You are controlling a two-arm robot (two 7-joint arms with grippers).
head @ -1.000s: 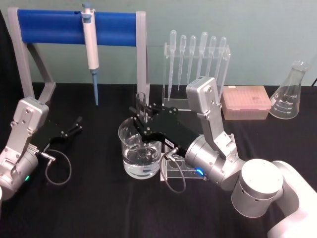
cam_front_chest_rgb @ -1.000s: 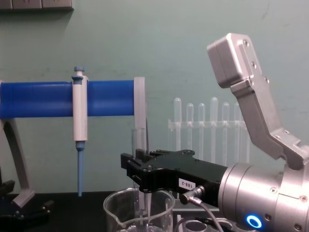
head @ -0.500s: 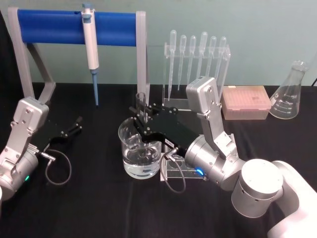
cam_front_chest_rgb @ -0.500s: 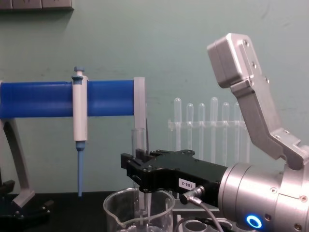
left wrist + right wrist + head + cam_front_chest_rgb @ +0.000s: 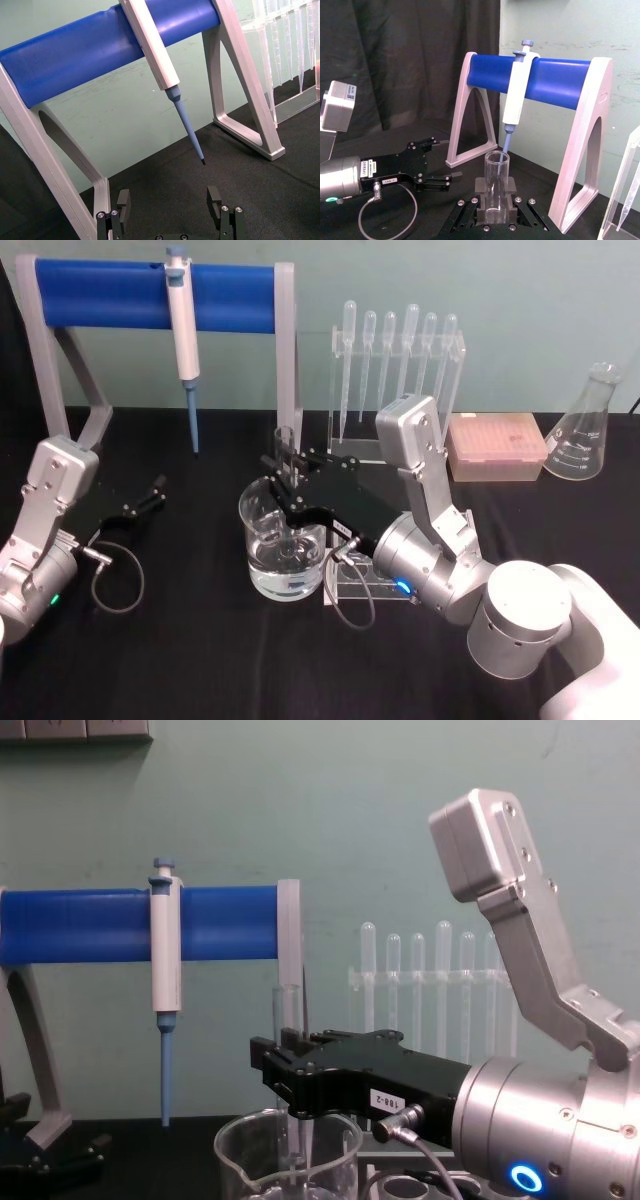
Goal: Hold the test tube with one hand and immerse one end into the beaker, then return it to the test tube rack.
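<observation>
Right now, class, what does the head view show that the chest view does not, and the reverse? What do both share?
Head view adds the conical flask and pink box at the far right. Chest view adds the wall sockets at the top left. Shared: the right pincer shut on the upright test tube standing in the beaker, and the pipettor on the blue stand. The left pincer lies open at the left.

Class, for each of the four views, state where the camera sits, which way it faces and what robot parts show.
Head: high, looking down; both arms, right gripper holding the test tube in the beaker.
Chest: low, facing forward; right arm.
Left wrist: behind the open left gripper, facing the pipettor.
Right wrist: faces the test tube; left gripper beyond.
All share the pipettor.
</observation>
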